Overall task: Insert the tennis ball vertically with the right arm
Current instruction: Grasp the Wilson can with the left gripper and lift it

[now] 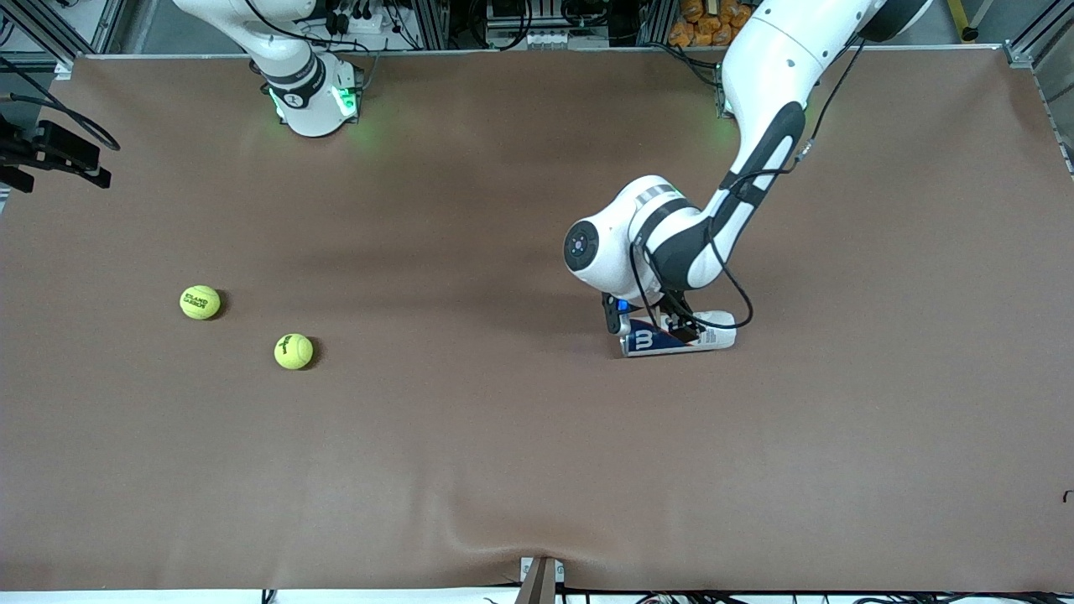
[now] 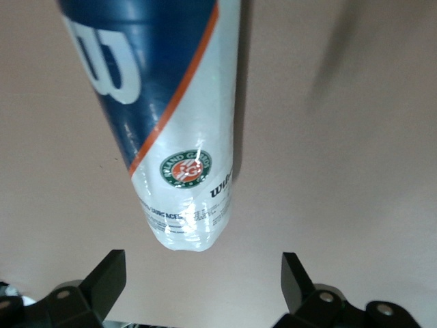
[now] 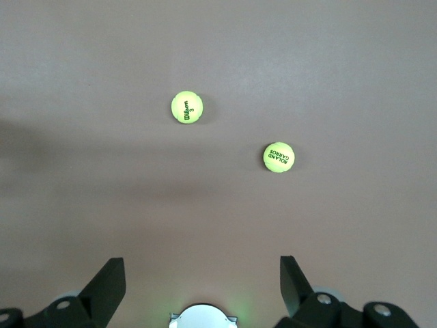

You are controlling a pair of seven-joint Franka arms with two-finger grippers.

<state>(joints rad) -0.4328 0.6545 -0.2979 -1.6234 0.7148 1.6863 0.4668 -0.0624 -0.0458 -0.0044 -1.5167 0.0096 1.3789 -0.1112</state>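
Apparently the left gripper (image 1: 663, 323), fingers spread, is low over the lying tennis ball can (image 1: 680, 338) to raise it upright, while the right gripper (image 3: 201, 287), also spread, waits high above the two tennis balls (image 1: 200, 302) (image 1: 294, 351) on the table (image 1: 503, 461).

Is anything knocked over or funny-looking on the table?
Yes. The tennis ball can lies on its side under the open left gripper instead of standing up. Two tennis balls sit loose toward the right arm's end of the table. Nothing looks broken or spilled.
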